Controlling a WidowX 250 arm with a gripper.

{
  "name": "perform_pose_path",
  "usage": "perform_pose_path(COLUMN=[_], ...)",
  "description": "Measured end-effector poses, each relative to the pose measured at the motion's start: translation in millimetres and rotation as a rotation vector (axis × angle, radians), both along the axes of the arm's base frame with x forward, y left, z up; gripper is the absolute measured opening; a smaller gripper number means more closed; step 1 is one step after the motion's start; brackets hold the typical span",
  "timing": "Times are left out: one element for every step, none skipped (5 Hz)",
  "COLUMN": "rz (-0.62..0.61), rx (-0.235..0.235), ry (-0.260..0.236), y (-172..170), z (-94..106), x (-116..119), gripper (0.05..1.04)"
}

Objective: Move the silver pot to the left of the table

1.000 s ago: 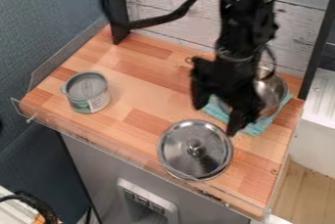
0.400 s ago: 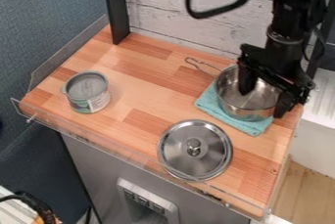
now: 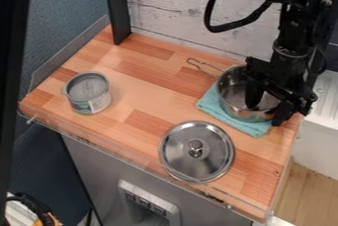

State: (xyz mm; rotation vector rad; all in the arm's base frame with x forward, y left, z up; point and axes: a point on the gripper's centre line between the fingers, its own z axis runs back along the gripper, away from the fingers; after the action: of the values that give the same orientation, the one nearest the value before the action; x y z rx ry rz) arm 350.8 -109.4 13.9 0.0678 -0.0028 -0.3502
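Silver pot [image 3: 231,93]: uncovered, upright on a folded teal cloth [image 3: 210,102]; bulk of the bowl just to the view's left of the gripper [image 3: 265,115], its right-hand wall between the fingers; one finger down inside the bowl, the other outside by the rim; fingers well parted, not closed on the wall; nothing held, as far as I can judge; whether either finger touches metal, cannot tell.

Long axis of pot, handle tip to opposite wall, runs slantwise from upper left to lower right of the view; wire handle [image 3: 208,65] points to the upper left, away from the gripper; gripper sits at the end opposite the handle, so the handle would lead on a leftward carry; single arm, no choice of side.

Step in hand, my reading: taking the wall; task still at its start, pot on the view's right part of the wooden tabletop [image 3: 142,96]; next wants the fingers closed on that wall, a modest lift, then travel left; an off-centre hold may let the bowl tip handle-down or swivel; cloth might drag along if the lift is low.

Farther out: lid [image 3: 196,161] lying flat, knob up, below and left of the gripper, near the cloth; open-topped can [image 3: 88,93] well apart, far left of the gripper; the handle could knock it if the pot goes too far over.
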Motion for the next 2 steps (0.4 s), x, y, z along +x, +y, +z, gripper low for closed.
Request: perform_pose_path(rz=[-0.005,-0.008], rx=[-0.008,-0.012], ry=[-0.005,-0.011], y=[-1.6,-1.2], z=[-1.0,-0.9], x=[0.1,-1.9], gripper=[0.387,0.17])
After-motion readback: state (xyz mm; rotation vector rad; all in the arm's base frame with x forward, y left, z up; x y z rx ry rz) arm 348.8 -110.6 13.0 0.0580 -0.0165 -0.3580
